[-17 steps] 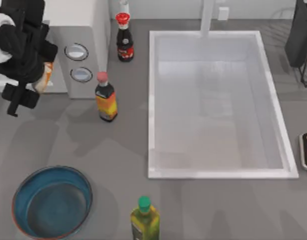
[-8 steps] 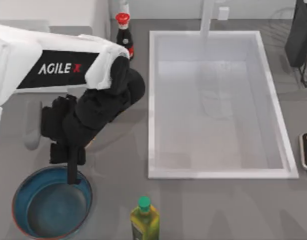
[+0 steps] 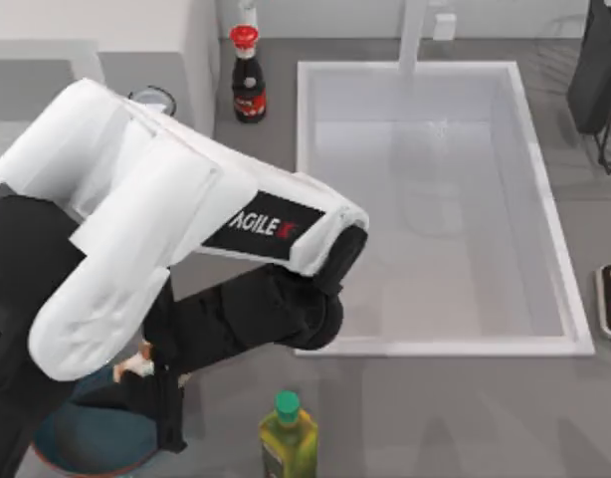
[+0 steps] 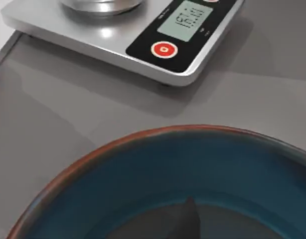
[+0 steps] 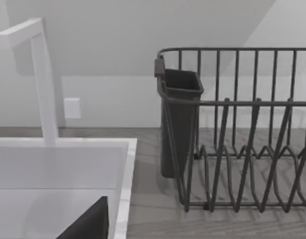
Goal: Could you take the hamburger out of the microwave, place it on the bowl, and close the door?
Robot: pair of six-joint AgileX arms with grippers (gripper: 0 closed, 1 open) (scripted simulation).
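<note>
My left arm (image 3: 176, 239) folds across the tabletop's (image 3: 435, 418) near left, its left gripper (image 3: 166, 418) pointing down over the bowl (image 3: 82, 438), a pale bit of hamburger (image 3: 136, 366) beside it; finger grip unclear.

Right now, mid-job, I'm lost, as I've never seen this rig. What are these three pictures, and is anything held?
Two AgileX arms with two-finger grippers work at a grey counter. The top view looks down at a slant. The white left arm reaches over the bowl, with the left gripper above it. The right arm is parked at the far right. Also there are the microwave, a red-capped bottle, a green-capped bottle and the sink. The left wrist view looks into the bowl, with a scale beyond. The right wrist view shows the tap and a dish rack. A pale, orange-edged bit by the left gripper may be the hamburger. I cannot tell whether it is gripped.
</note>
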